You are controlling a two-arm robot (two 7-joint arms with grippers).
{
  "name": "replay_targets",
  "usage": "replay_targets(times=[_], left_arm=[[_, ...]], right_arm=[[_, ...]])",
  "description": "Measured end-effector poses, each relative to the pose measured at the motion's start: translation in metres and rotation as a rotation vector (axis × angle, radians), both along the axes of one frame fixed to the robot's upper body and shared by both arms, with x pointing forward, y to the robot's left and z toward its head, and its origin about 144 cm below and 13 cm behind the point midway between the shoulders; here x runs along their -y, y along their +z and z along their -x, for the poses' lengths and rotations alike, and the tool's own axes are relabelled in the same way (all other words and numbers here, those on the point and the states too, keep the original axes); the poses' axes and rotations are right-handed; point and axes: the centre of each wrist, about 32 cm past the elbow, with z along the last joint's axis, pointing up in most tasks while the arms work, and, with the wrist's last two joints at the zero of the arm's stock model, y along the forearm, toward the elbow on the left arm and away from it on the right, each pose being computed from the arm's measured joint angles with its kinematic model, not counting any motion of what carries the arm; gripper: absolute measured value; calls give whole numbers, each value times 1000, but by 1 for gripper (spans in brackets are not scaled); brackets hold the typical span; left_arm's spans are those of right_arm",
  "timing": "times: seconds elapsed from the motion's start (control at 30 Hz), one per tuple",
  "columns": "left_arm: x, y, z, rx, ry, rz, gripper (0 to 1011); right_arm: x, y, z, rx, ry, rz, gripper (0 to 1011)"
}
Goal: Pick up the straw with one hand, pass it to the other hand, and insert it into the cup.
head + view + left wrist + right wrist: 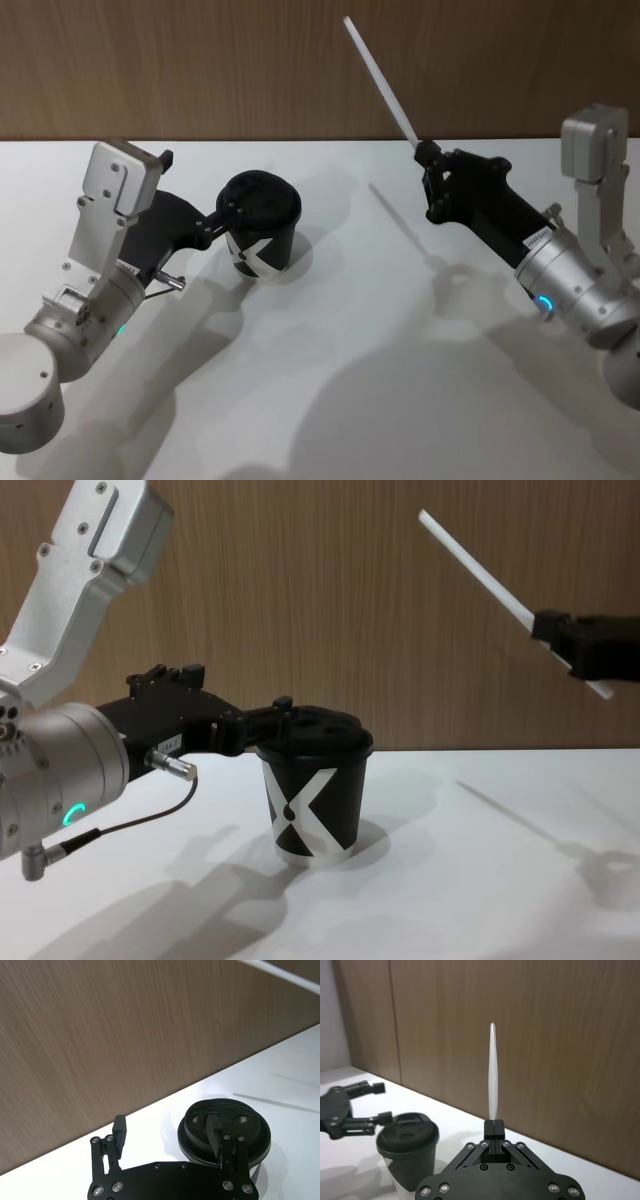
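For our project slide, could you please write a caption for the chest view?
Right gripper holds the straw raised and tilted, while the open left gripper hovers at the lidded cup.

The cup (262, 235) stood on the surface (380, 380) toward the robot's left, with the left hand (198, 185) just beside it and one fingertip (232, 211) over its top, while well to the right the right hand (425, 155) hung above the surface, and the straw (380, 80) pinched in it slanted up and leftward before the wall (200, 60) behind.
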Motion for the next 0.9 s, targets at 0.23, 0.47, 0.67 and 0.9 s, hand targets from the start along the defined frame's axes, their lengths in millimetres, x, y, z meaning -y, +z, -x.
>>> replay_targets(times=[0.23, 0.47, 0.67, 0.9], left_arm=[[0, 0, 0, 0, 0, 0, 1000], [0, 0, 0, 0, 0, 0, 1000], [0, 0, 0, 0, 0, 0, 999], [0, 0, 0, 0, 0, 0, 1000]], right_arm=[[5, 4, -13, 59, 109, -36, 0], [6, 5, -26, 99, 213, -77, 0], [0, 7, -36, 131, 307, -132, 0], [-8, 9, -41, 156, 362, -164, 0]])
